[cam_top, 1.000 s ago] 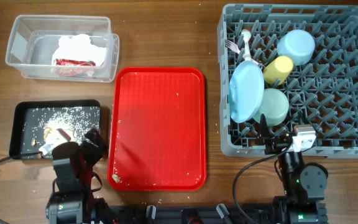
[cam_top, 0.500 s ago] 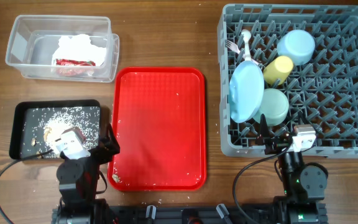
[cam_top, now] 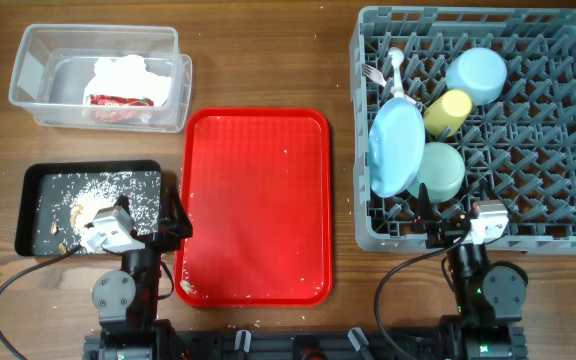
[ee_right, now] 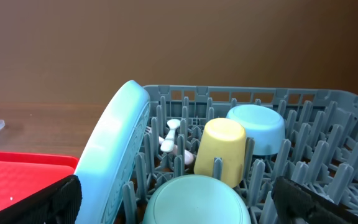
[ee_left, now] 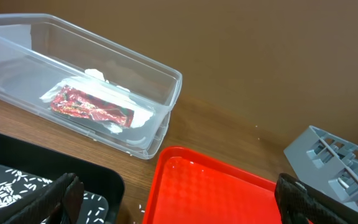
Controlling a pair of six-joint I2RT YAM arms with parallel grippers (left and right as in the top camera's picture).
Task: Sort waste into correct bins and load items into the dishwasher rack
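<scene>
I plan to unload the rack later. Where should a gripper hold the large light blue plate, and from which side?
Grip the upper rim of the large light blue plate, coming down from above. It stands on edge, leaning, among the pegs of the dishwasher rack, so only the thin rim is free; the mint green bowl crowds one face.

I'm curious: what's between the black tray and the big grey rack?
The red serving tray sits between the black tray and the rack, shown overhead.

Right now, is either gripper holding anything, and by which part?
Nothing is held: the left gripper and the right gripper both stand open and empty.
</scene>
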